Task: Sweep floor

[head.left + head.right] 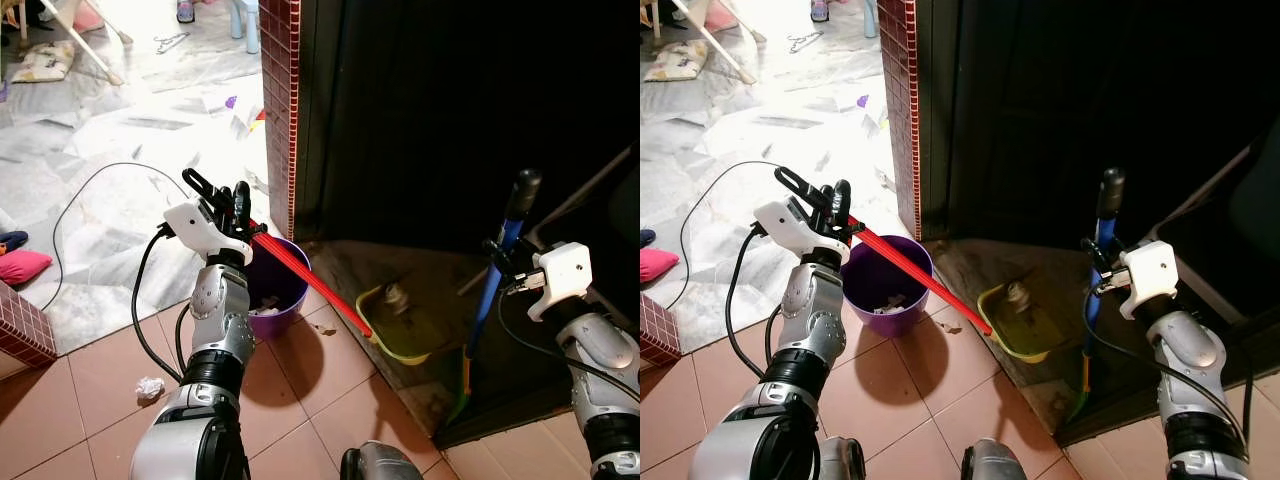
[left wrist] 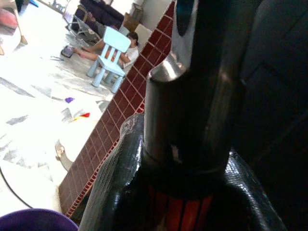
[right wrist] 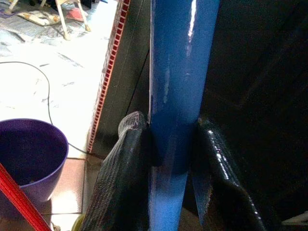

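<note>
Currently the left gripper (image 1: pixel 238 205) sits left of centre in the left eye view, its fingers clamped on the red handle (image 1: pixel 310 283) of a yellow dustpan (image 1: pixel 400 325). That handle slopes down toward the lower right, passing over the rim of a purple bin (image 1: pixel 275 290); the pan is held above the dark floor just right of centre. Bin contains some pale scraps (contents unclear). At the right edge, the right gripper (image 1: pixel 505 262) is closed around the blue broom handle (image 1: pixel 500 270); the right wrist view shows both pads (image 3: pixel 122 163) pressed against the shaft. Broom stands nearly upright, black cap at top, bristle end near the doorway threshold at lower right. A crumpled white paper (image 1: pixel 150 388) lies on the terracotta tiles (image 1: pixel 90 380) at lower left.
</note>
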{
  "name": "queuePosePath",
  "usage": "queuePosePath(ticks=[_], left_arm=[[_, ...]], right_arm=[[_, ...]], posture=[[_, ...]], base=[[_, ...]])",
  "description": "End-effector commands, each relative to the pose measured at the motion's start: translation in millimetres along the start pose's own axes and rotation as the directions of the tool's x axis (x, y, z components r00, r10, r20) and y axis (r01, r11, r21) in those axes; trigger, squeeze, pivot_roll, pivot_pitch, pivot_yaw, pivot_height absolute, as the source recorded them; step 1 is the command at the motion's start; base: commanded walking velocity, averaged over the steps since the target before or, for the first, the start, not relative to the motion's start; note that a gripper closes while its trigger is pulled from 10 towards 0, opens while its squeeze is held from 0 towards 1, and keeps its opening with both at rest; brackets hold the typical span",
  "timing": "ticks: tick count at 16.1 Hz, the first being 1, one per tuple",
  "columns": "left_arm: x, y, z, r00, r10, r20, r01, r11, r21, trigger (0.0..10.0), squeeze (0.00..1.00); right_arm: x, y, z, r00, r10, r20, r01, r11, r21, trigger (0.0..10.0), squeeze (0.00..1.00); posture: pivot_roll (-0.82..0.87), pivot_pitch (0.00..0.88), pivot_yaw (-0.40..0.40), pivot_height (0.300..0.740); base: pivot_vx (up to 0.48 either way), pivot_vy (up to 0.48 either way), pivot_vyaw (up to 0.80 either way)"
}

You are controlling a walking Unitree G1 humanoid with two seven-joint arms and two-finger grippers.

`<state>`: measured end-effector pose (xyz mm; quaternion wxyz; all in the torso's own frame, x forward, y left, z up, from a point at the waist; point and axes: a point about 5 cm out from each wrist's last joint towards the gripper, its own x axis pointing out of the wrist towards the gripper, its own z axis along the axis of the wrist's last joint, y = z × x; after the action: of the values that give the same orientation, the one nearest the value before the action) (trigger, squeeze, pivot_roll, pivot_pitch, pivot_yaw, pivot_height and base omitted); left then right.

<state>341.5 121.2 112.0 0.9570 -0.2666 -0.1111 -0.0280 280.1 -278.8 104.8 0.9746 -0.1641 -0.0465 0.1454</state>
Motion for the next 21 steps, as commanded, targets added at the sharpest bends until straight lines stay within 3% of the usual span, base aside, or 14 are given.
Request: queuePosePath(ticks=[1,5,8,21], left_arm=[[9.6,-13.0,11,0.997,-0.032,0.067,0.033,0.999,-0.021,10.0,0.0],[9.5,-21.5,19,0.992,-0.08,0.095,0.076,0.996,0.049,10.0,0.0],[-1.6,-13.7,24,0.989,-0.1,0.106,0.069,0.962,0.264,10.0,0.0],[-1.6,-13.7,24,0.989,-0.1,0.106,0.069,0.962,0.264,10.0,0.0]], right_arm=[[1.0,-12.3,11,0.999,-0.01,0.037,0.012,0.999,-0.052,10.0,0.0],[5.5,-5.7,9,0.999,-0.015,0.042,0.016,0.999,-0.035,10.0,0.0],[10.6,4.2,8,0.998,-0.013,0.057,0.013,1.0,-0.001,10.0,0.0],[10.6,4.2,8,0.998,-0.013,0.057,0.013,1.0,-0.001,10.0,0.0]], posture=[[-0.33,0.0,-0.058,0.74],[-0.31,0.0,-0.052,0.74],[-0.27,0.0,-0.044,0.74],[-0.27,0.0,-0.044,0.74]], base=[[0.0,0.0,0.0],[0.0,0.0,0.0],[0.0,0.0,0.0],[0.0,0.0,0.0]])
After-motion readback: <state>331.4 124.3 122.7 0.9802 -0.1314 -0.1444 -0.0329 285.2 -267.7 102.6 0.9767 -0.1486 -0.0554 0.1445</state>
